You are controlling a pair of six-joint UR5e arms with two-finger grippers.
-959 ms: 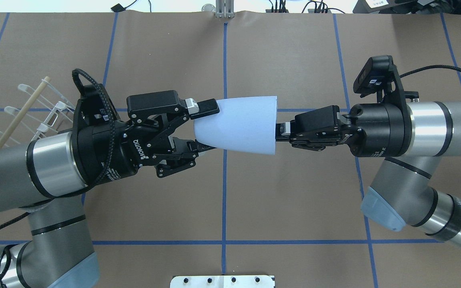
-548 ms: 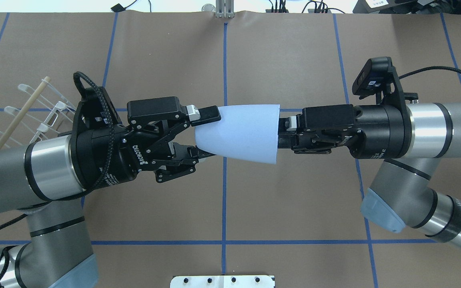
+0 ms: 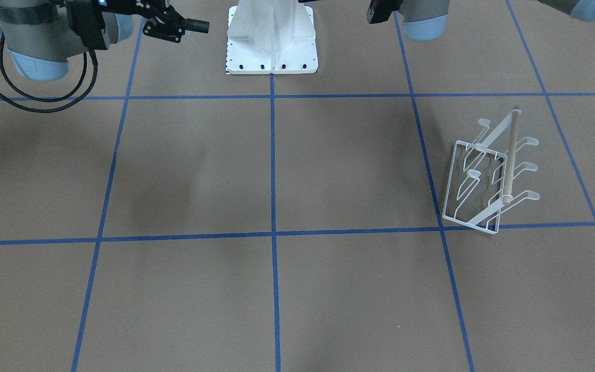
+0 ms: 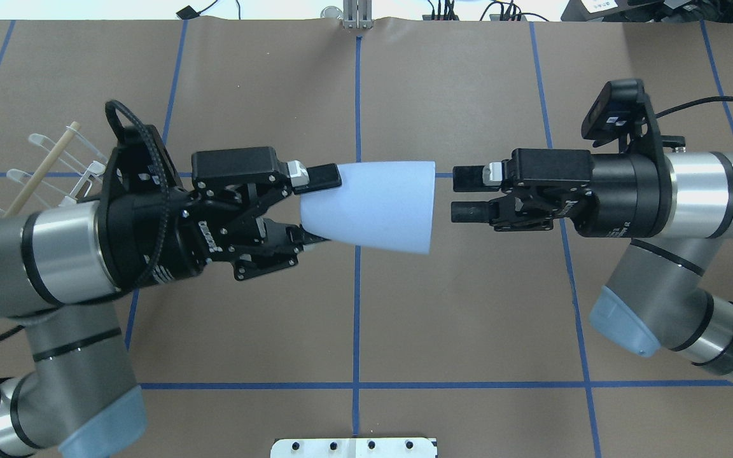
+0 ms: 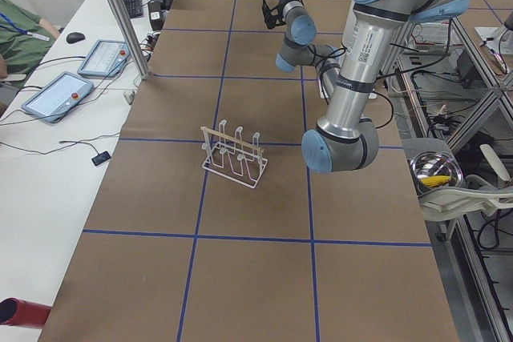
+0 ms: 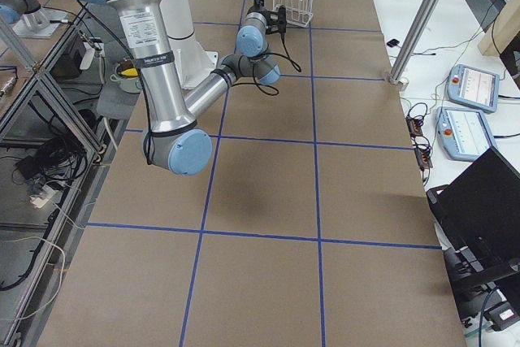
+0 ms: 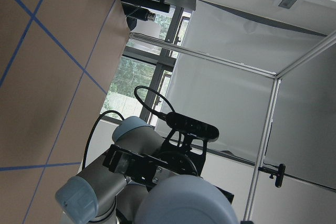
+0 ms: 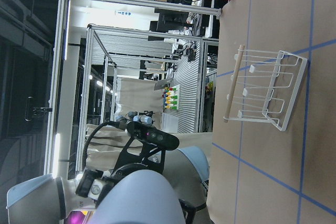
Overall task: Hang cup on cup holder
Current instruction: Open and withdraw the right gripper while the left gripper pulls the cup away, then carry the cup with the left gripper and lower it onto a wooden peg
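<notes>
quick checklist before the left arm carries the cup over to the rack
1. Left gripper holds the cup: ok, fingers clamp its narrow end.
2. Right gripper is clear of the cup: ok, it is open with a visible gap to the wide rim.
3. Cup's wide end faces away from the left gripper: ok.
4. Cup holder is standing upright: ok.
5. Prongs are free: ok, nothing hangs on them.
6. Height clearance between cup and prongs along the way: cannot tell, as the left arm hides part of the holder in the overhead view.
</notes>
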